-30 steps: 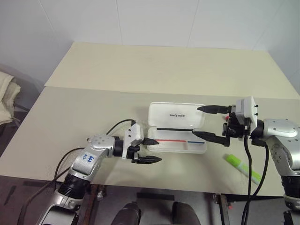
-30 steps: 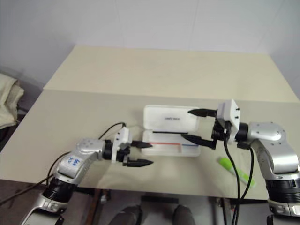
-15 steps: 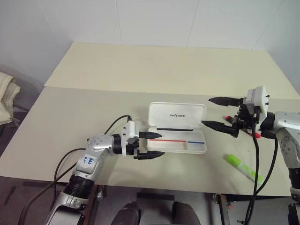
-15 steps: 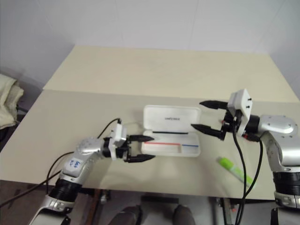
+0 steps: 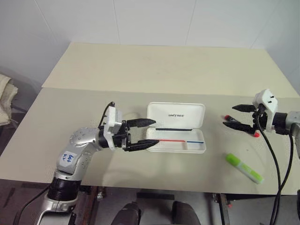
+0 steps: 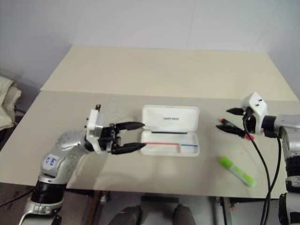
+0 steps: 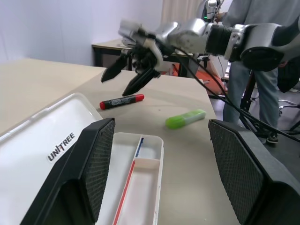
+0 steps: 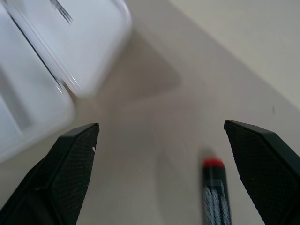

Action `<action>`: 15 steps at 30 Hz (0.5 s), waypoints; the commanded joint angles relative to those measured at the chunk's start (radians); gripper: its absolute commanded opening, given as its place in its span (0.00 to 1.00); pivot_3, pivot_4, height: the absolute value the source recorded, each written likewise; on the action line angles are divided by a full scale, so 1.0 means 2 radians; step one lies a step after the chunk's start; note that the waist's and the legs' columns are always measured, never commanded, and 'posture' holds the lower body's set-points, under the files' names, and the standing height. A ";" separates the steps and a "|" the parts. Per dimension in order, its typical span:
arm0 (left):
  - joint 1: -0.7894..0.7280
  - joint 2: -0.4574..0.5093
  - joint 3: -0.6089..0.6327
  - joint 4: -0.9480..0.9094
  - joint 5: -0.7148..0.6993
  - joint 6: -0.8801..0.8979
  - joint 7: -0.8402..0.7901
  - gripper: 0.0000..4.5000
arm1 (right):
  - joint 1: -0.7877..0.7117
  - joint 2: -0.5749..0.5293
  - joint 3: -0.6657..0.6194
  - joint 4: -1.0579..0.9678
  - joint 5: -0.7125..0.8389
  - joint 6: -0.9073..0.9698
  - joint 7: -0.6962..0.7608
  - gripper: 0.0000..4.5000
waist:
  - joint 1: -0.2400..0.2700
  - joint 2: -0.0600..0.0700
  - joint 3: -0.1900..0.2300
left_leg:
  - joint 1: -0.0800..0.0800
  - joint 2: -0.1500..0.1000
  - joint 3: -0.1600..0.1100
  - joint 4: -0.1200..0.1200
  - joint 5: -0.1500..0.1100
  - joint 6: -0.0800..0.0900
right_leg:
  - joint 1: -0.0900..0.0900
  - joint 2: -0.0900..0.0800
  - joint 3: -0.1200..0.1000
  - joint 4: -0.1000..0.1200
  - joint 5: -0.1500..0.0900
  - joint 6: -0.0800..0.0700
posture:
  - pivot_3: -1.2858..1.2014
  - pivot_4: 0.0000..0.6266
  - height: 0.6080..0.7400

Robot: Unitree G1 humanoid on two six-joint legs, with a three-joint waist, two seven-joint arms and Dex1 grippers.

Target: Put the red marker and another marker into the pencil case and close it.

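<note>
The white pencil case [image 5: 176,114] lies open mid-table, lid flat toward the far side, tray [image 5: 192,146] with a red-and-blue stripe and nothing else inside. My left gripper [image 5: 146,133] is open at the case's left end, fingers spread across lid and tray edges. The red marker [image 7: 122,101] lies on the table right of the case. My right gripper [image 5: 236,116] hangs open just above its left end. In the right wrist view the red marker [image 8: 214,188] lies between the fingers, nearer one of them. The lime-green highlighter [image 5: 243,168] lies nearer the front edge, at the right.
Black cables trail from both wrists over the table [image 5: 93,105]. A seam runs across the table behind the case. In the left wrist view a person [image 7: 262,89] stands past the table's right end, beside another desk.
My right gripper has swung right, away from the case, and now hangs over the red marker. My left gripper has risen and turned toward the case's left end.
</note>
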 commanded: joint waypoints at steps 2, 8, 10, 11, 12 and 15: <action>-0.021 0.032 0.033 -0.042 -0.037 0.029 0.008 0.76 | -0.057 -0.001 0.016 0.102 -0.037 -0.053 0.023 1.00 | -0.001 0.000 0.000 | 0.000 0.000 0.001 0.000 0.000 0.000 | 0.000 0.000 0.000 0.000 0.000 0.000 | 0.52 0.24 1.00; -0.042 0.075 0.071 -0.064 -0.065 0.061 0.021 0.76 | -0.128 0.015 0.043 0.243 -0.095 -0.101 0.008 1.00 | -0.009 0.000 0.000 | 0.000 0.000 0.001 -0.001 -0.001 0.000 | 0.000 0.000 0.000 -0.001 0.000 0.000 | 0.52 0.24 1.00; -0.040 0.085 0.079 -0.072 -0.071 0.066 0.026 0.76 | -0.143 0.019 0.049 0.276 -0.110 -0.108 0.001 1.00 | -0.011 0.001 0.000 | 0.000 0.000 0.001 -0.001 -0.001 0.000 | 0.000 0.000 0.000 -0.001 0.000 0.000 | 0.52 0.24 1.00; -0.038 0.088 0.082 -0.076 -0.073 0.067 0.029 0.76 | -0.149 0.021 0.052 0.287 -0.117 -0.111 -0.001 1.00 | -0.011 0.001 0.000 | 0.000 0.000 0.001 -0.001 -0.001 0.000 | 0.000 0.000 0.000 -0.001 0.000 0.000 | 0.52 0.24 1.00; -0.036 0.090 0.083 -0.079 -0.075 0.069 0.030 0.76 | -0.153 0.022 0.053 0.296 -0.123 -0.115 -0.001 1.00 | -0.011 0.001 0.001 | 0.000 0.000 0.001 -0.001 -0.001 0.000 | 0.000 0.000 0.000 -0.001 0.000 0.000 | 0.52 0.24 1.00; -0.027 0.095 0.091 -0.093 -0.079 0.072 0.040 0.76 | -0.155 0.024 0.056 0.321 -0.143 -0.121 -0.012 1.00 | -0.011 0.001 0.001 | 0.000 0.000 0.002 -0.001 -0.002 0.000 | -0.001 0.000 0.001 -0.001 0.000 0.000 | 0.52 0.24 1.00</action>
